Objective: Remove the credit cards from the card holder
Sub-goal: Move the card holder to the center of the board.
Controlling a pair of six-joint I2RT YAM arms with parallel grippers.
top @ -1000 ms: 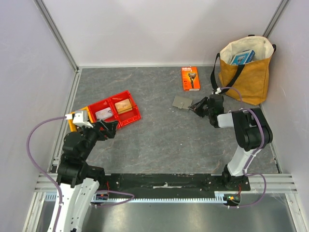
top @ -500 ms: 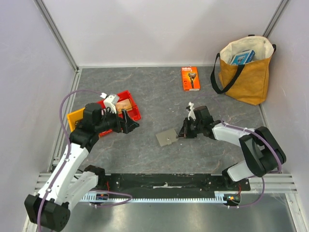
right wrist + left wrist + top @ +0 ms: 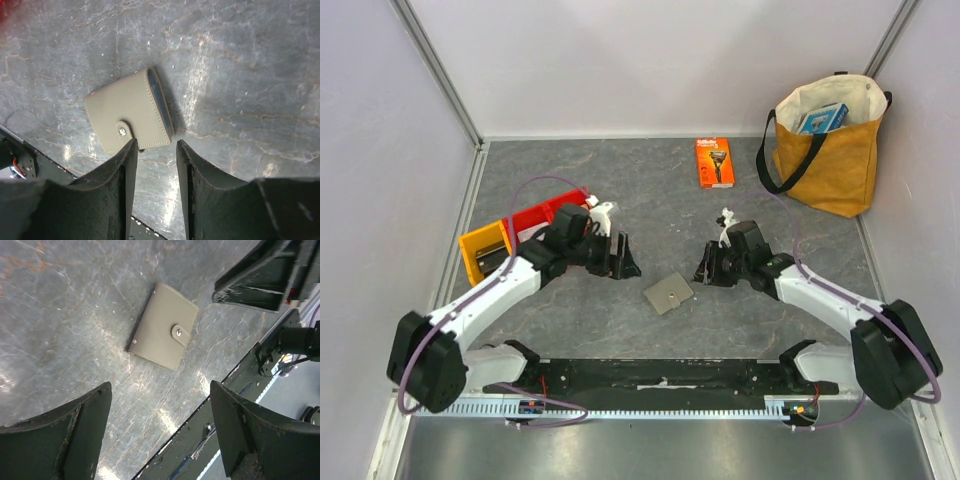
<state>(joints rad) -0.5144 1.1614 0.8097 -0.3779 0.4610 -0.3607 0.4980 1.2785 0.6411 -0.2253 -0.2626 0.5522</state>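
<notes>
The card holder (image 3: 668,293) is a flat grey wallet lying shut on the table, its snap tab fastened (image 3: 162,326). A blue edge shows at its side (image 3: 127,117). The credit cards are hidden. My right gripper (image 3: 705,270) stands just right of the holder. Its jaws are apart with nothing between them, and the holder lies just past the fingertips (image 3: 155,144). My left gripper (image 3: 625,262) hovers to the holder's upper left, wide open and empty (image 3: 160,390).
An orange razor package (image 3: 713,162) lies at the back. A tan tote bag (image 3: 825,150) holding a blue box stands at the back right. A red bin (image 3: 535,218) and a yellow bin (image 3: 485,250) sit at the left, partly behind my left arm.
My right gripper brought the card holder from the back toward the near middle, set it down and opened. My left arm swung right from the bins toward the holder.
</notes>
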